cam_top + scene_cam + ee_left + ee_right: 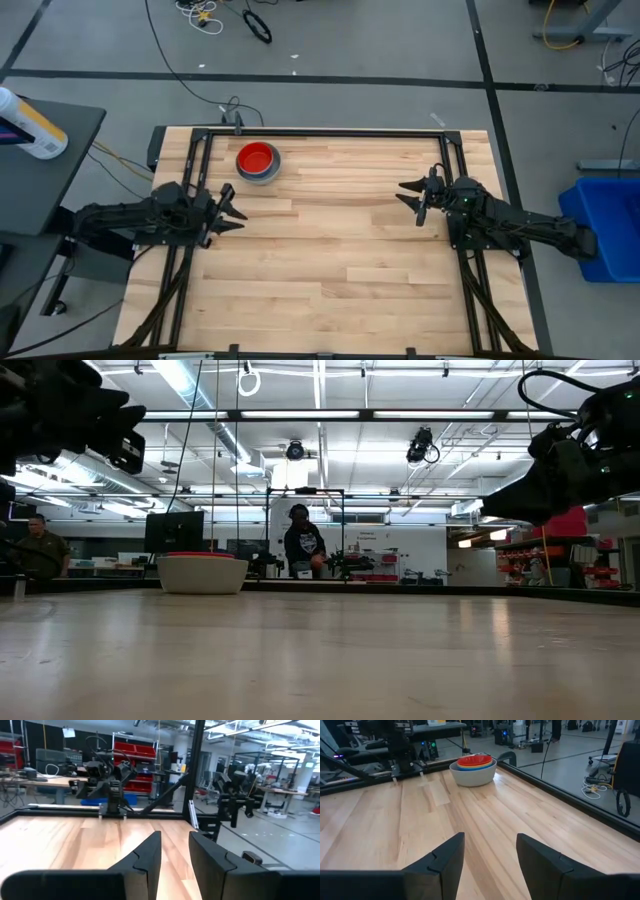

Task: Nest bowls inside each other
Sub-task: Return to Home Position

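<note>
The bowls (258, 162) sit nested in one stack on the table's far left part. A red bowl is innermost, and yellow and blue rims show inside a grey outer bowl (473, 769). The grey bowl's base rests on the wood (203, 572). My left gripper (232, 213) hovers at the table's left side, nearer than the stack, open with nothing between its fingers (175, 855). My right gripper (410, 197) hovers at the right side, open and holding nothing (490, 855), pointing toward the stack.
A black frame rail (320, 131) runs round the table's far and side edges. Bare wood (330, 250) lies between the arms. A blue bin (600, 225) stands off the right side, and a white bottle (30, 125) on a dark side table at the left. People (303, 545) stand in the room beyond.
</note>
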You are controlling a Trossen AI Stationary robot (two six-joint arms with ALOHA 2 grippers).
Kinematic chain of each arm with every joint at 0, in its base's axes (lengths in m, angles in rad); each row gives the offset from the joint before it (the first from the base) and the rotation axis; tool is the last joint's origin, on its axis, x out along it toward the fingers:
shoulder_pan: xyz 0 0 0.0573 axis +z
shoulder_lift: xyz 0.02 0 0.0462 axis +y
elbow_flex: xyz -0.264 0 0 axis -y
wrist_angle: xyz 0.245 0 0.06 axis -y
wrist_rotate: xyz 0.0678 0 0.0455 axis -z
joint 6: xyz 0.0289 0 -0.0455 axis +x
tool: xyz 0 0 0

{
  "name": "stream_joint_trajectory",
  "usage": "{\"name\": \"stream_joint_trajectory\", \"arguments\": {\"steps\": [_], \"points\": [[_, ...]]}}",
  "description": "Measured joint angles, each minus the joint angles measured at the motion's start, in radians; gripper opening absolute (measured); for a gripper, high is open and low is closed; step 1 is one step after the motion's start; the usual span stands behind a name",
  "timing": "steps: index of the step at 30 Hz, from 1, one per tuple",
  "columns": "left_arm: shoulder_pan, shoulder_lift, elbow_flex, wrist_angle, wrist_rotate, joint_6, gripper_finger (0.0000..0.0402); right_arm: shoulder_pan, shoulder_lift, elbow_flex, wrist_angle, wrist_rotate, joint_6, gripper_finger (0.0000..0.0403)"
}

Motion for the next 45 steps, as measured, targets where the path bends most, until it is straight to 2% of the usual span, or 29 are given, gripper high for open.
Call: {"name": "stream_joint_trajectory", "arguments": {"steps": [5,18,34,45], "points": [[0.001,-0.003,0.0,0.019,0.026,0.0,0.0108,0.0,0.0,0.0,0.001,0.0,0.0,0.0192],[0.001,0.007,-0.001,-0.052,-0.04,0.009,0.0108,0.0,0.0,0.0,0.0,0.0,0.0,0.019],[0.001,0.007,-0.002,-0.053,-0.04,0.007,0.0108,0.0,0.0,0.0,0.0,0.0,0.0,0.0197],[0.001,0.007,-0.002,-0.054,-0.04,0.007,0.0108,0.0,0.0,0.0,0.0,0.0,0.0,0.0188]]}}
